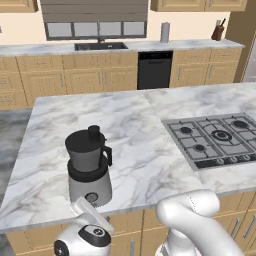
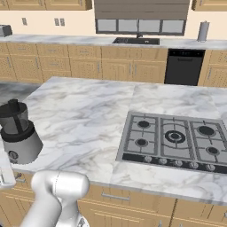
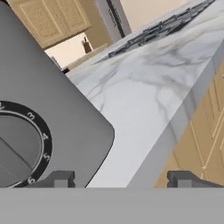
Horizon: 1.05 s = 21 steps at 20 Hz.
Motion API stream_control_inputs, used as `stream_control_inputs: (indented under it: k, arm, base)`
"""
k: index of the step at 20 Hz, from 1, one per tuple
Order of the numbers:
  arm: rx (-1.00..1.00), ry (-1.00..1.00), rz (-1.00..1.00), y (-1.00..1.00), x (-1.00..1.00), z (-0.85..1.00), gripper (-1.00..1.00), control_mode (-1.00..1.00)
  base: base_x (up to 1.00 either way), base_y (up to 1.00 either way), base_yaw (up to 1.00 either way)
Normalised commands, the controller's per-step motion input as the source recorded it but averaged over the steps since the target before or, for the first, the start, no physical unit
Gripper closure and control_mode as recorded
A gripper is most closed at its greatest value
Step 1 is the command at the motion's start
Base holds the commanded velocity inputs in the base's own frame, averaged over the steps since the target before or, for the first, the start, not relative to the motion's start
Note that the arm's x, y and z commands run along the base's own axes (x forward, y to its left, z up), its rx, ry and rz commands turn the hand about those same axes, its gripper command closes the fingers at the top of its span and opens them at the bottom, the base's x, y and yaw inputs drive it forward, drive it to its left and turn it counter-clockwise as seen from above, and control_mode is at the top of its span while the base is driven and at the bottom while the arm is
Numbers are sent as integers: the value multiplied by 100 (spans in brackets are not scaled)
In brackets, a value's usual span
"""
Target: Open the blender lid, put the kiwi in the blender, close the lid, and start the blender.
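Note:
The blender (image 1: pixel 89 172) stands near the front left edge of the marble island (image 1: pixel 145 165); it also sits at the far left of the right base view, blender (image 2: pixel 20 135). The blender lid (image 1: pixel 85 141) lies flat on the dark jar with its small knob upright. My gripper (image 3: pixel 121 179) is low in front of the silver base. Its fingertips (image 3: pixel 59 178) stand apart, and only the base's lower corner and the counter edge show between them. The base's numbered dial (image 3: pixel 19 144) lies just left of the left fingertip. The kiwi is out of view.
A gas cooktop (image 1: pixel 215 139) is set into the island's right side. Wooden drawers (image 3: pixel 205 131) run below the island's front edge. The back counter holds a sink (image 1: pixel 100 46), with a black dishwasher (image 1: pixel 155 70) below and to the right of it.

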Motion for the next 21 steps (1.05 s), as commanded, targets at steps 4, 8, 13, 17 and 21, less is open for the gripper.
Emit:
stream_control_inputs:
  k: [4,8,13,17,21]
  arm:
    - [0,-3,6,24,6,-17,-100,-100]
    - [0,-15,0,0,-66,53,-100,-100]
    - [-1,-19,0,-4,-69,79,-100,-100]
    - [-3,-15,0,-14,-56,92,-100,-100]
    - [-5,-11,0,-13,-37,89,-100,-100]
  base:
    - [0,0,0]
    - [0,0,0]
    - [0,0,0]
    - [0,0,0]
    - [0,0,0]
